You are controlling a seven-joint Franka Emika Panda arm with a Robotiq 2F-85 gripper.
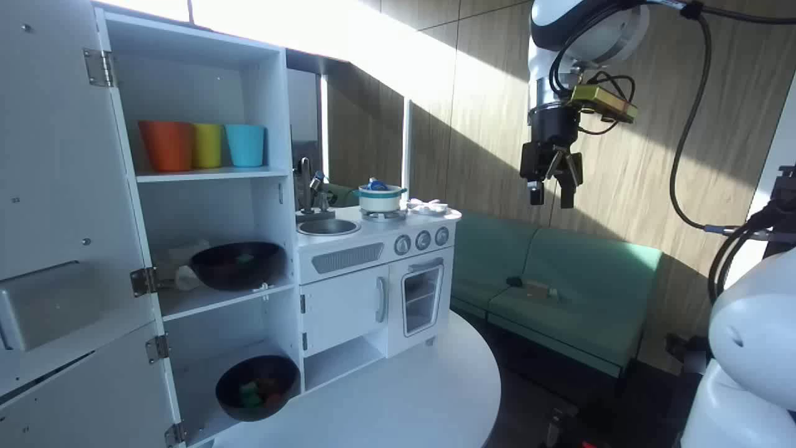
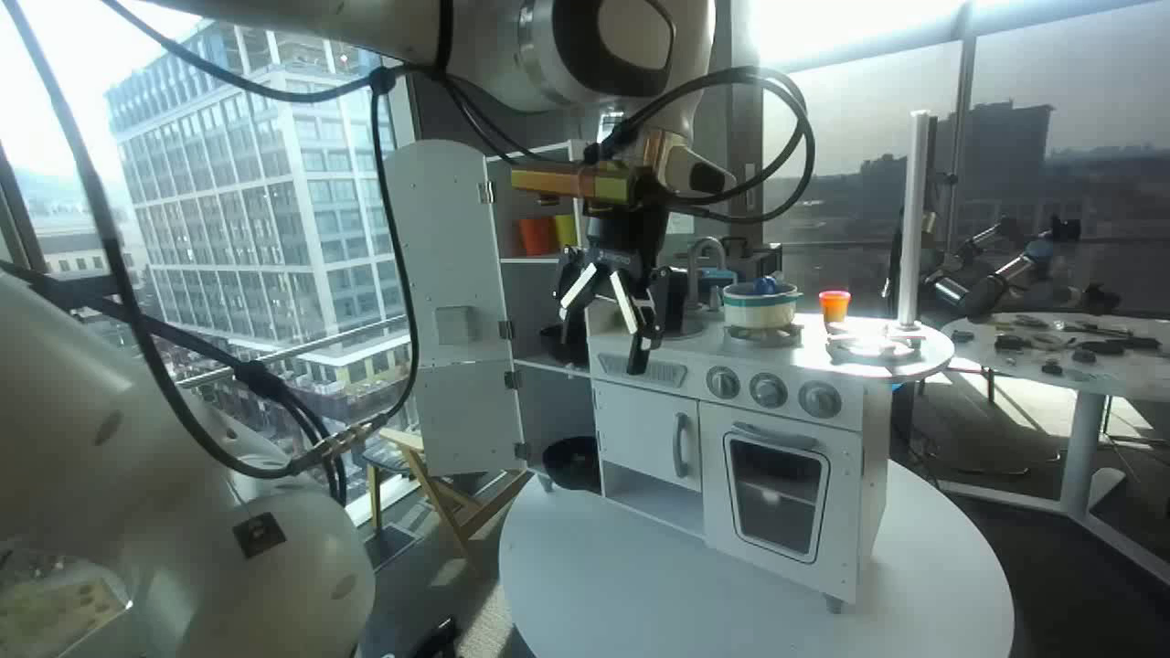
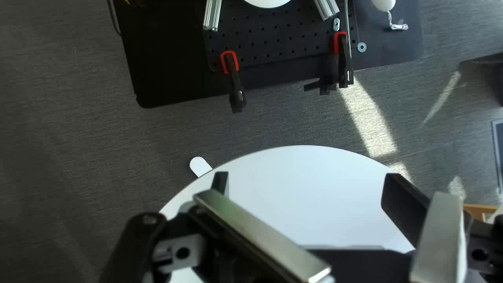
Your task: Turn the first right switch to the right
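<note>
"Three knobs [image 2: 768, 390] are seen; where is the right knob [image 2: 820, 399] placed?"

"Lower than the hand [image 1: 552, 195], well apart (the hand is spread, nothing gripped)."

"How will it be felt?"

"Rigid, light to turn and perhaps slippery, it is judged; it should be pinched by opposite sides, then gently turned."

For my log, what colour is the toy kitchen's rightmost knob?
The rightmost knob is grey, seen best in an exterior view.
</note>
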